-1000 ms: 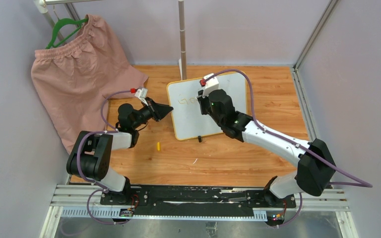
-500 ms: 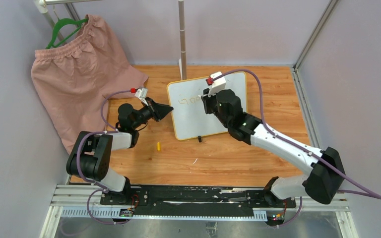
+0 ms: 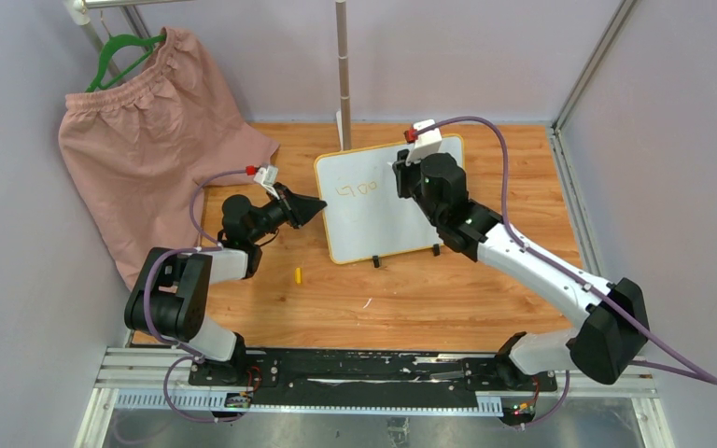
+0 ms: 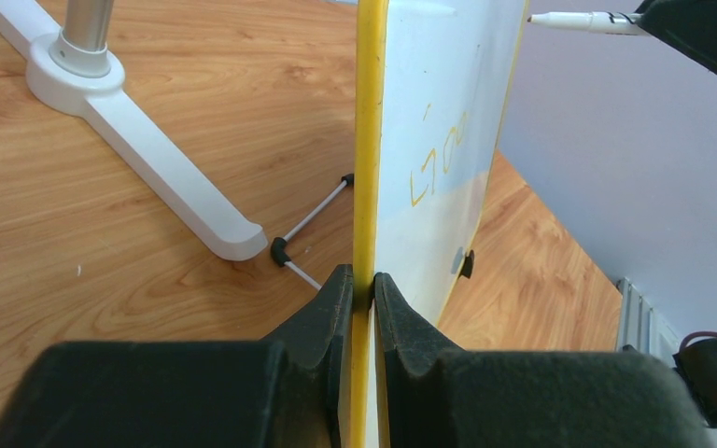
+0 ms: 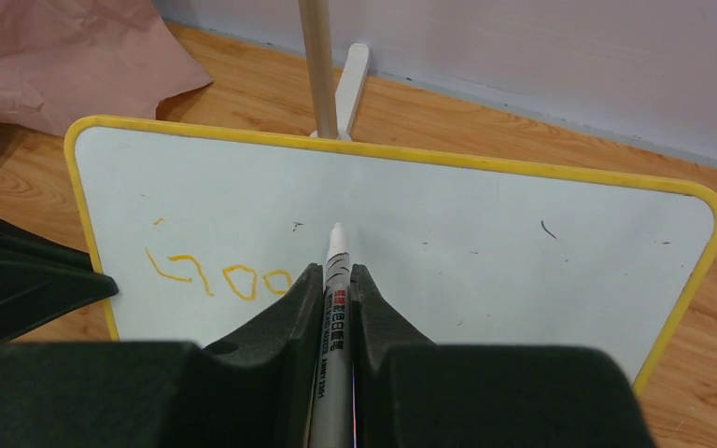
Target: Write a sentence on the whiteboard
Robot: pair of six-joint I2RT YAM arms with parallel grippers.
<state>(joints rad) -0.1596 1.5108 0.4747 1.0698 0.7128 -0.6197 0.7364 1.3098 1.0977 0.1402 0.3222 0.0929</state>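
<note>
The whiteboard (image 3: 383,229) stands tilted on the wooden table, yellow-framed. My left gripper (image 3: 320,206) is shut on its left edge; in the left wrist view the gripper (image 4: 364,280) pinches the yellow frame (image 4: 366,140). The start of the sentence (image 5: 229,278) is a few yellow letters at the board's upper left (image 3: 357,189). My right gripper (image 5: 336,275) is shut on a white marker (image 5: 334,308). The marker's tip points at the board's face, right of the letters. Whether the tip touches the board I cannot tell. From above, the right gripper (image 3: 401,177) hangs over the board's upper right.
A pink garment (image 3: 149,140) on a green hanger hangs at the back left. A pole (image 3: 343,65) on a white base (image 4: 149,159) stands just behind the board. A small yellow cap (image 3: 298,274) lies on the table in front of the left gripper.
My right gripper has moved right and back along the board with the marker. The left gripper and the board have not moved.
</note>
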